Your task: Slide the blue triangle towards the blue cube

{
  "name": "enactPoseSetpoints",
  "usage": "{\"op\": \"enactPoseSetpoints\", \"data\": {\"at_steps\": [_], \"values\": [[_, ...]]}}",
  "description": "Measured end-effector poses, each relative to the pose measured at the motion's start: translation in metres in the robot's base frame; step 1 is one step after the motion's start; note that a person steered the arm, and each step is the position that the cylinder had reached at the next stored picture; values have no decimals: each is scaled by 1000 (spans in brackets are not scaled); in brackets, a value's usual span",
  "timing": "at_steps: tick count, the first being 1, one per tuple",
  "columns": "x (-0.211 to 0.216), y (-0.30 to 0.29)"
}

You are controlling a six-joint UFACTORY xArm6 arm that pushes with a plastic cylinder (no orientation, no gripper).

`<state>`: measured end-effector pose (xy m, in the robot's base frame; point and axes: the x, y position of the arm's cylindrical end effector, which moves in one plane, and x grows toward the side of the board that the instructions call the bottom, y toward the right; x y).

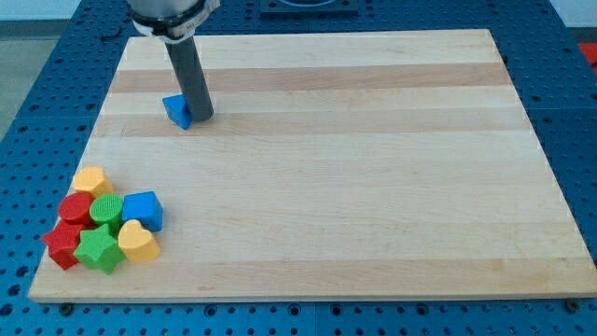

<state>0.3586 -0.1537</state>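
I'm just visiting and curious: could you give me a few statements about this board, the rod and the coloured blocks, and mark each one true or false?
1. My tip sits right beside the blue triangle, on its right in the view. True.
2. The blue cube lies near the view's top right. False: it is at the lower left, in the cluster.
3. The blue triangle touches the blue cube. False: they are far apart.
4. A green star lies in the cluster. True.
5. The wooden board is crowded on its right. False: no blocks lie there.

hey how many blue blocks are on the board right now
2. The blue triangle sits near the view's top left, touching my tip on its left side. The blue cube is in the cluster at bottom left.
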Motion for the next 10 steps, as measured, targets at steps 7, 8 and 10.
{"op": "enactPoseSetpoints", "data": {"at_steps": [7,8,10], "values": [[86,-45],[67,-45],[43,-14]]}}
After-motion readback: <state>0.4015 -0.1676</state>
